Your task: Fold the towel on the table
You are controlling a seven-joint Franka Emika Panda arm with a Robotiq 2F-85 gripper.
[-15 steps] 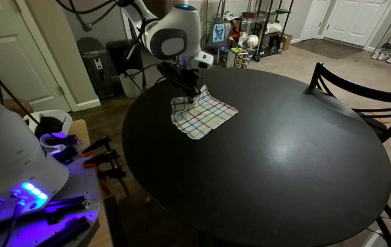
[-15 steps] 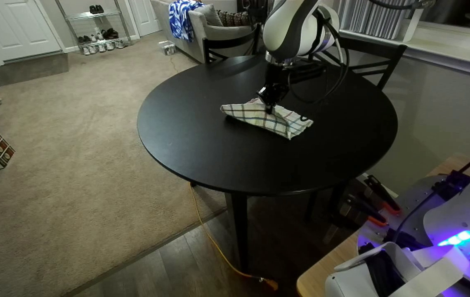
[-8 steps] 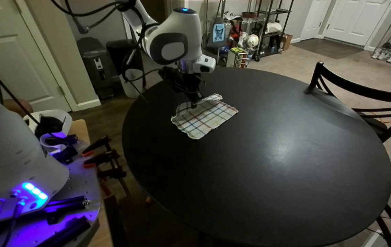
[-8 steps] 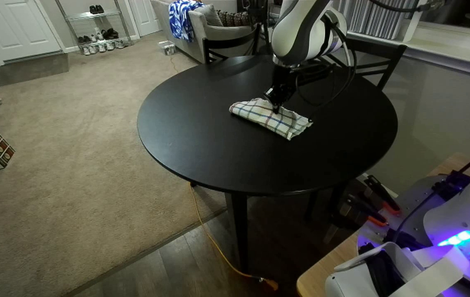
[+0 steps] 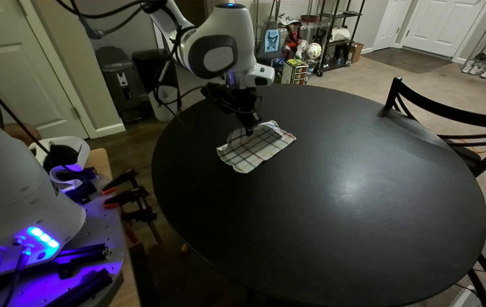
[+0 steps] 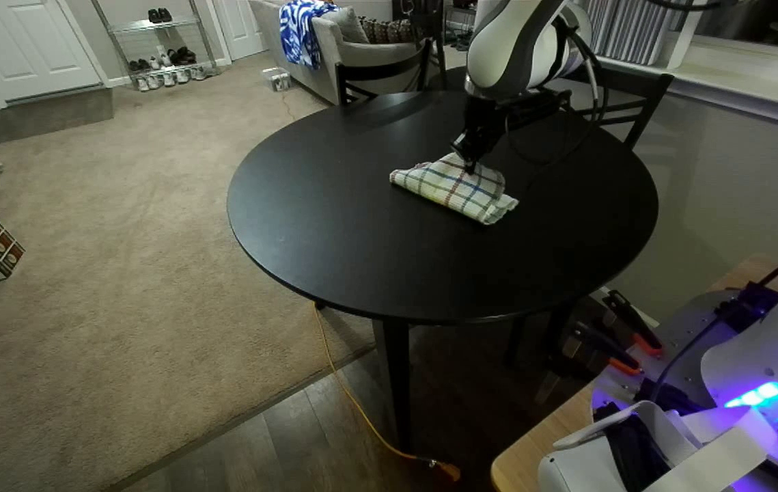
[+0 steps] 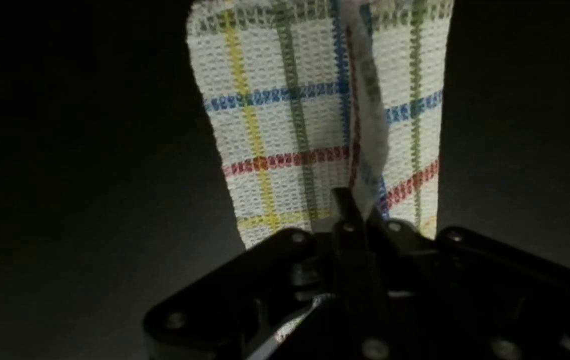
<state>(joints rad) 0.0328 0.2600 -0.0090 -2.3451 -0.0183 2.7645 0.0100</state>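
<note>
The towel, white with a coloured plaid grid, lies partly doubled over on the black round table. It shows in both exterior views; in an exterior view its upper part is lifted and curved under the gripper. In the wrist view the towel has a raised ridge running between the fingertips of my gripper. The jaws are closed on that ridge, just above the table. The towel's part under and behind the gripper is hidden by the fingers.
Black chairs stand around the table's far side. The robot's base and a bench with clamps stand beside the table. Cables hang from the arm near the tabletop.
My gripper has moved across the table with the pinched towel, to the right in both exterior views. The towel's lifted part has shifted with it, and the towel covers less tabletop.
</note>
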